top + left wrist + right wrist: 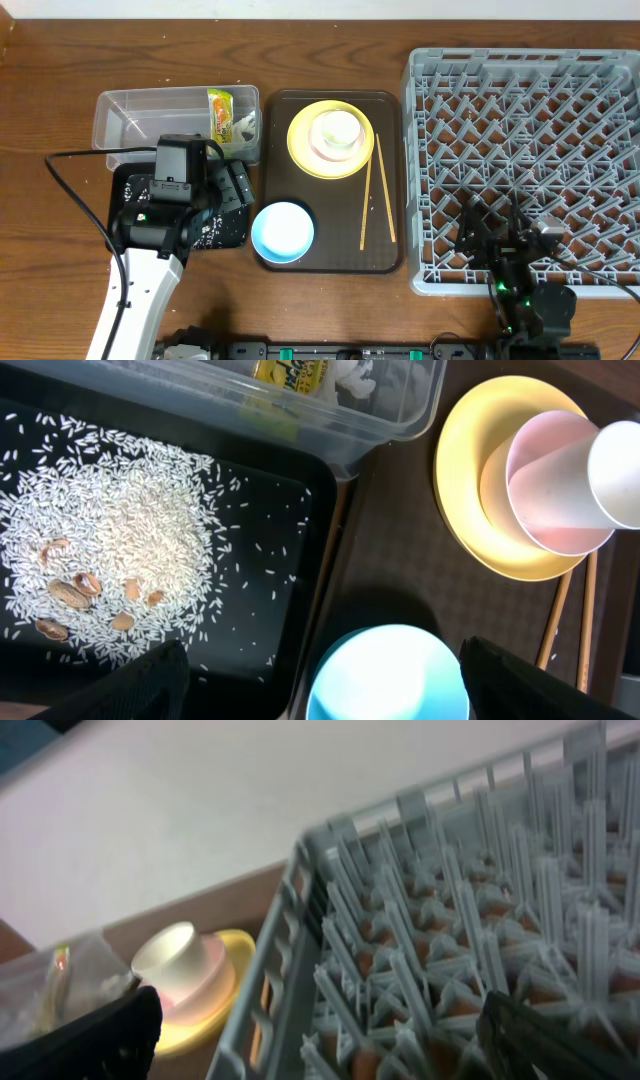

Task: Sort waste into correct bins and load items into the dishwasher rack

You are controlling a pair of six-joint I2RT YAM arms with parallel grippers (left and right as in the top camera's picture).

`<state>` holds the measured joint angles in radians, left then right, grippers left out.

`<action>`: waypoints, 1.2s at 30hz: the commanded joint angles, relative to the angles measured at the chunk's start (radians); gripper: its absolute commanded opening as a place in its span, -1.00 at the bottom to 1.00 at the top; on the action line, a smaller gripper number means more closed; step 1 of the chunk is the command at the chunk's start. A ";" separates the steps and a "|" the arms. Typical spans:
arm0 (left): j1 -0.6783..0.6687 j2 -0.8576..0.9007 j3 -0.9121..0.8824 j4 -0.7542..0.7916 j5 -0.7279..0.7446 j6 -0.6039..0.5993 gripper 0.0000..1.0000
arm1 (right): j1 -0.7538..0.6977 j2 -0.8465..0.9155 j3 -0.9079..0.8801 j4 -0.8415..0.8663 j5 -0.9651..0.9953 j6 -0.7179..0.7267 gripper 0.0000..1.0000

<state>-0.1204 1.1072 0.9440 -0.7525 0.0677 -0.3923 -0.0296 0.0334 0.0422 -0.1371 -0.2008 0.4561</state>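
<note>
The snack wrapper (220, 108) and the white paper scrap (243, 122) lie in the clear tub (140, 118). The rice (110, 550) lies in the black tray (270, 510). The white cup (336, 128) sits in the pink bowl (545, 480) on the yellow plate (300, 150). The light blue bowl (283, 230) and the chopsticks (375, 190) lie on the brown tray. My left gripper (335, 685) is open and empty above the black tray's right edge. My right gripper (320, 1050) is open and empty over the grey rack (520, 130).
The dark brown serving tray (330, 250) lies between the bins and the rack. A few brown nut pieces (75, 592) lie among the rice. The rack (450, 920) fills the table's right side. The left arm's cable (70, 190) loops over the table at left.
</note>
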 commanded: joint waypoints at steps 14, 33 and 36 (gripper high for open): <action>0.004 -0.004 0.018 -0.003 -0.009 0.003 0.79 | 0.113 1.030 1.011 -0.462 -0.165 -0.106 0.98; 0.004 -0.003 0.018 -0.003 -0.009 0.003 0.79 | 0.673 1.596 1.369 -0.554 -0.160 -0.150 0.98; 0.004 -0.004 0.018 -0.003 -0.009 0.003 0.79 | 0.697 1.608 1.368 -0.583 -0.117 -0.149 0.99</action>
<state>-0.1196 1.1069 0.9451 -0.7528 0.0677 -0.3923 0.6434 1.6291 1.3941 -0.7002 -0.3611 0.3248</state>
